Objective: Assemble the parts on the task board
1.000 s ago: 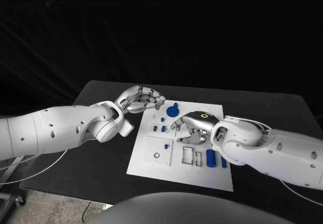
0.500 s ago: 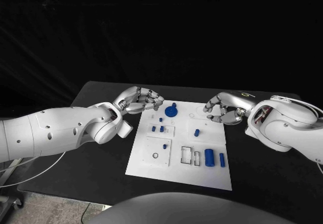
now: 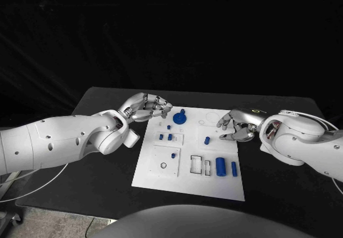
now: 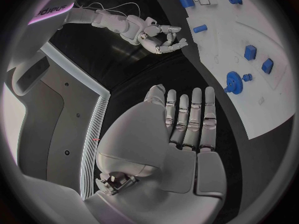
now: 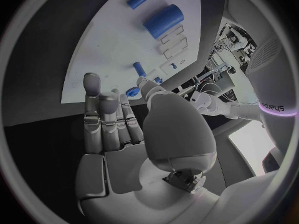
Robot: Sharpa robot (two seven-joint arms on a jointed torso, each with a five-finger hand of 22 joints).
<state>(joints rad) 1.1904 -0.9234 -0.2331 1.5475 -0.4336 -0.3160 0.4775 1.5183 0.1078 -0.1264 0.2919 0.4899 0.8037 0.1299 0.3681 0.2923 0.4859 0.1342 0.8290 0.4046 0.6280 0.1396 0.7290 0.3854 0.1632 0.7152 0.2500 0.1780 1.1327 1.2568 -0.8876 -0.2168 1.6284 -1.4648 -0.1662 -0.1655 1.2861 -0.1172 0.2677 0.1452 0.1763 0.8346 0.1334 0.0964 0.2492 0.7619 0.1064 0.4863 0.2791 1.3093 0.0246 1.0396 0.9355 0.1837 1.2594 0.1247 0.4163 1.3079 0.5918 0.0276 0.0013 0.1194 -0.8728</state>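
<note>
The white task board (image 3: 163, 174) lies in the middle of the black table (image 3: 107, 99), with blue parts on it: a gear (image 3: 180, 118) near its far edge and a cylinder (image 3: 221, 166) near its right edge. The left hand (image 3: 148, 106) hovers at the board's far left corner, the right hand (image 3: 238, 125) at its right edge; both hold nothing, fingers loosely apart.

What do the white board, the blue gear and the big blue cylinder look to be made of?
Board: looks like matte white plastic or painted sheet, flat, no glare, with cut-out pockets. Gear: likely moulded or printed plastic, uniform saturated blue, dull surface. Big cylinder: same blue, soft sheen along its side, probably plastic too. None shows a metallic shine, unlike the silver right hand.
</note>
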